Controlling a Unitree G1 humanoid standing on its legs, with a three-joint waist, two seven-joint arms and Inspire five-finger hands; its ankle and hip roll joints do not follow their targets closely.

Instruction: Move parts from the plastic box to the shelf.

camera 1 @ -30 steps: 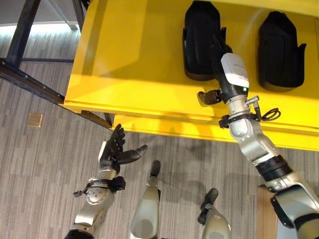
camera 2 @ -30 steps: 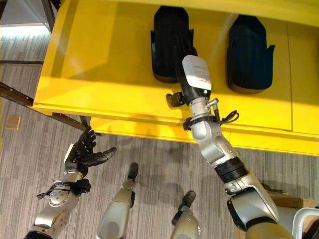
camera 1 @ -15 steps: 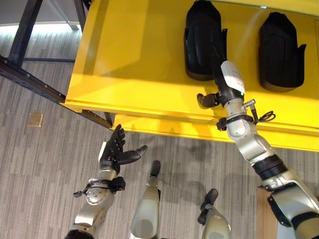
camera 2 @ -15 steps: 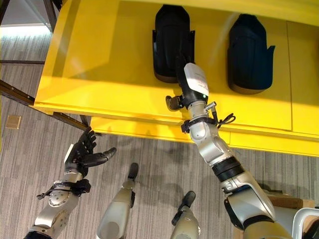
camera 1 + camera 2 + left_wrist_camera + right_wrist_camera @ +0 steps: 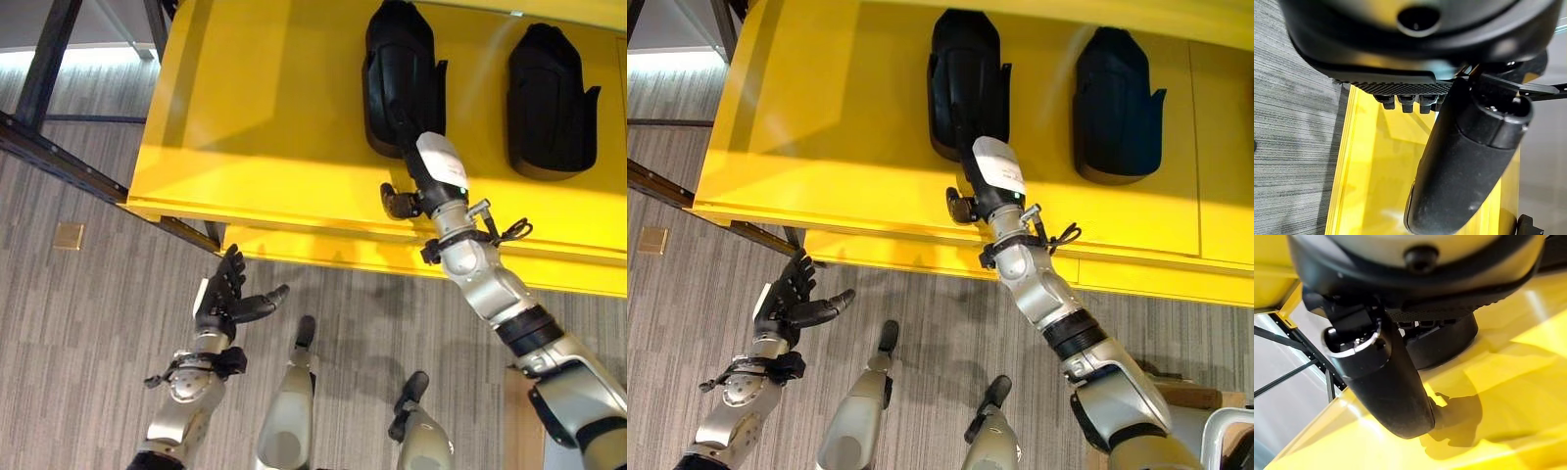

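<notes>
Right hand (image 5: 416,166) at frame centre, over yellow shelf (image 5: 265,117), fingers straight beside near black part (image 5: 397,73); holds nothing. Left hand (image 5: 223,299) lower left, open, empty. Withdraw straight, avoid nudging part.

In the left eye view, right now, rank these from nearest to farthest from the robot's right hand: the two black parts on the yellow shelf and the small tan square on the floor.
1. Left black part, just beyond the right hand.
2. Right black part, further along the yellow shelf to the robot's right.
3. Small tan square, on the floor far to the robot's left.
</notes>
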